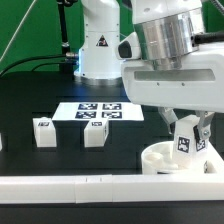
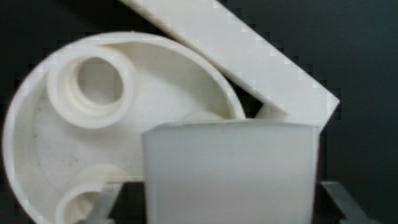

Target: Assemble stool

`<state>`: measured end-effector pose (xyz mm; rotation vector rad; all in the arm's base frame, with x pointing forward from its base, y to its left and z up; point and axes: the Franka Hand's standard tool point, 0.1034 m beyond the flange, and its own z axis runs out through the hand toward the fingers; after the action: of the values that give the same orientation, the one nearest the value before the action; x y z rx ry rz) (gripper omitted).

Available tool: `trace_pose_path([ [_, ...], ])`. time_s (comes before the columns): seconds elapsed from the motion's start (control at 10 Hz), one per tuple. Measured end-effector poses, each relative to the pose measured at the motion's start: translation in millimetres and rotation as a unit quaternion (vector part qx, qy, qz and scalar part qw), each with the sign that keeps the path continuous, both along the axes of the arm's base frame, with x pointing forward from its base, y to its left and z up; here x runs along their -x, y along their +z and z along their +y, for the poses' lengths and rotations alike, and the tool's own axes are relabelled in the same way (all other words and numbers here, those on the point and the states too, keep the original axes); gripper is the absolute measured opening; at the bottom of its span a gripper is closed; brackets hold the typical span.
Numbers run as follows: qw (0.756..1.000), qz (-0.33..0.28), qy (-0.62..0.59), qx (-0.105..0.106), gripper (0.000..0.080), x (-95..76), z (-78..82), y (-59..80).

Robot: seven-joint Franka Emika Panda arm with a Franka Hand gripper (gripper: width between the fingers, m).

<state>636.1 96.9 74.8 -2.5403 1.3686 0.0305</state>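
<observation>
My gripper (image 1: 186, 143) is shut on a white block leg (image 1: 185, 139) with a black-and-white tag on its face. It holds the leg just above the round white seat (image 1: 165, 158), near the exterior view's lower right. In the wrist view the held leg (image 2: 231, 165) fills the space between my grey fingers (image 2: 338, 200). Behind it lies the seat (image 2: 98, 110), showing a round socket. Two more legs (image 1: 43, 132) (image 1: 95, 132) lie on their sides on the black table at the exterior view's left and middle.
The marker board (image 1: 100, 111) lies flat behind the two loose legs. A long white border wall (image 1: 90, 186) runs along the front edge and shows as a slanted bar (image 2: 231, 50) in the wrist view. The robot's base (image 1: 98, 45) stands at the back.
</observation>
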Motion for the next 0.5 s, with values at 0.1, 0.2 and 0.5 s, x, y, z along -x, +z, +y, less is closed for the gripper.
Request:
trace_pose_path([
  [0.1,0.999,0.009,-0.039,-0.008,0.0338,0.0,0.6,0.0],
  [0.2,0.998,0.015,-0.063,-0.011,0.0338,0.0,1.0,0.1],
  [0.5,0.950,0.065,-0.300,-0.056,0.0338,-2.4,12.2,-0.8],
])
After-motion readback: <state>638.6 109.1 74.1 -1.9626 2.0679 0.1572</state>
